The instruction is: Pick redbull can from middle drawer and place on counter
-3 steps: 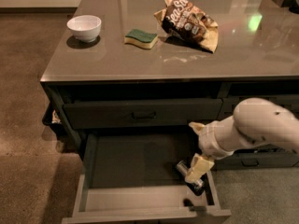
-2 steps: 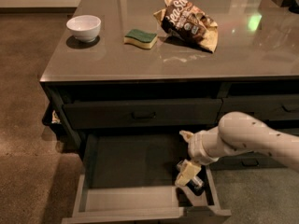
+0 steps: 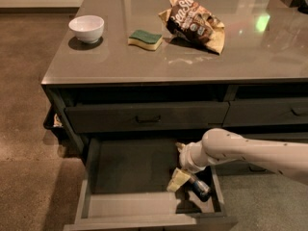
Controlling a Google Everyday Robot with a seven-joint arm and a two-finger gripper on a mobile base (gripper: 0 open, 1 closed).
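Down in the open middle drawer (image 3: 130,170), the gripper (image 3: 184,182) hangs right at the redbull can (image 3: 201,187) lying near the right wall, its jaws open, so the can is not yet held; next comes a firm clamp, then a lift to the counter (image 3: 120,61).

1 arm (image 3: 240,150) enters from the right, forearm nearly level, rising slightly to the left; gripper (image 3: 179,179) low at bottom centre, pointing down.
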